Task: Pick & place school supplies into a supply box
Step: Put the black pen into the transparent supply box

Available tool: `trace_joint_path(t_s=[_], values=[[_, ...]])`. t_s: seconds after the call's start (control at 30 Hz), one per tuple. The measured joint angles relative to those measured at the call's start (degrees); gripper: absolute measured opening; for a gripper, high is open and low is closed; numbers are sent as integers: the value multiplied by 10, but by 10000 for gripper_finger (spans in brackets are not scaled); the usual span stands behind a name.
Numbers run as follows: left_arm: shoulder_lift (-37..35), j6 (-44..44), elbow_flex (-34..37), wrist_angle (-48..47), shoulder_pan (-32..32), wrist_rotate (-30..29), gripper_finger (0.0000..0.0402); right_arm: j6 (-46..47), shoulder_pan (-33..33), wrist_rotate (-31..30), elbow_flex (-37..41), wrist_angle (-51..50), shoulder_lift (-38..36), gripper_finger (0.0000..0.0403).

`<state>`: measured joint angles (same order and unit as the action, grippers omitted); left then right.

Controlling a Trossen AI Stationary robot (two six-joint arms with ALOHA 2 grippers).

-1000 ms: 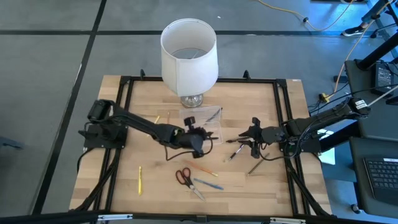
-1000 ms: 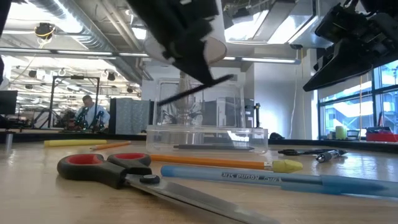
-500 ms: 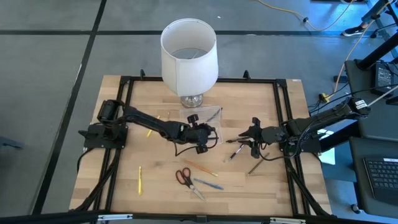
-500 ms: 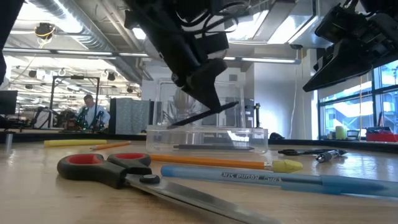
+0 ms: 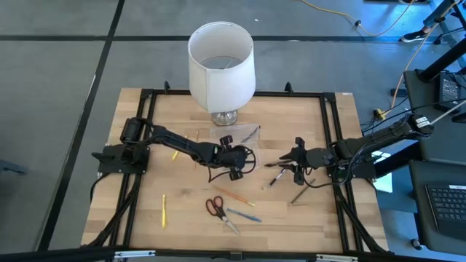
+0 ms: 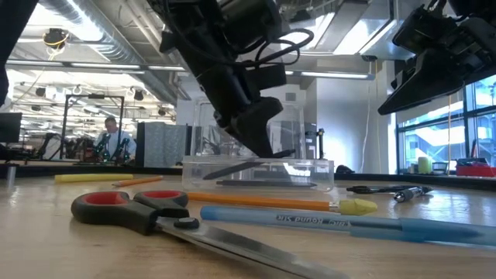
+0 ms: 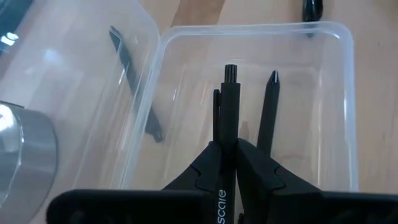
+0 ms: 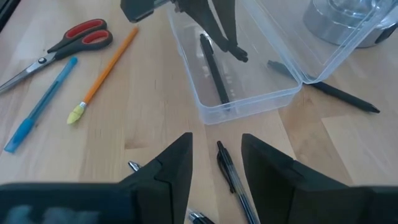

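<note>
The supply box [image 5: 237, 150] is a clear case standing open on the table in front of a lamp; one dark pen [image 7: 268, 112] lies on its floor. My left gripper [image 5: 234, 163] is shut on a black pen [image 6: 246, 163] and reaches down into the box [image 7: 323, 93]. Scissors [image 5: 214, 207], an orange pencil [image 5: 234, 197], a blue pen [image 5: 244, 215] and a yellow pencil [image 5: 164, 209] lie flat on the near part of the table. My right gripper [image 8: 214, 158] hangs open at the table's right, above black pens [image 8: 231, 174]. My left gripper pinches the black pen's barrel [image 7: 227, 134] between its two fingertips, coming slanting down from the table's left. The pen sticks out past the fingers and is tilted, inside the box walls [image 6: 232, 167]. Whether its lower end touches the box floor I cannot tell.
A white lampshade on a glass base [image 5: 221, 64] stands right behind the box. The open clear lid [image 7: 74, 87] lies beside the box with a dark pen [image 7: 132, 81] showing through it. A black frame [image 5: 331, 138] borders the tabletop.
My left gripper has gone down and toward the box, staying shut on the black pen. The pen, first held above the box rim, now sits tilted within the box walls.
</note>
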<state>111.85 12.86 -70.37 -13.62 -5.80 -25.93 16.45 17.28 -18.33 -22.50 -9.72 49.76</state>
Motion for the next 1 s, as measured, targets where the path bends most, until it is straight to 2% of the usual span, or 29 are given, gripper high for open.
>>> trace_joint_path(t_s=[0.57,0.83,1.0], values=[[0,-1,0,-1,0,1,53,0,0,0,0,0,0,141],[-2,-12,0,-2,0,1,96,0,0,0,0,0,0,141],[-46,-18,0,-14,-1,1,116,1,0,4,0,-40,0,141]])
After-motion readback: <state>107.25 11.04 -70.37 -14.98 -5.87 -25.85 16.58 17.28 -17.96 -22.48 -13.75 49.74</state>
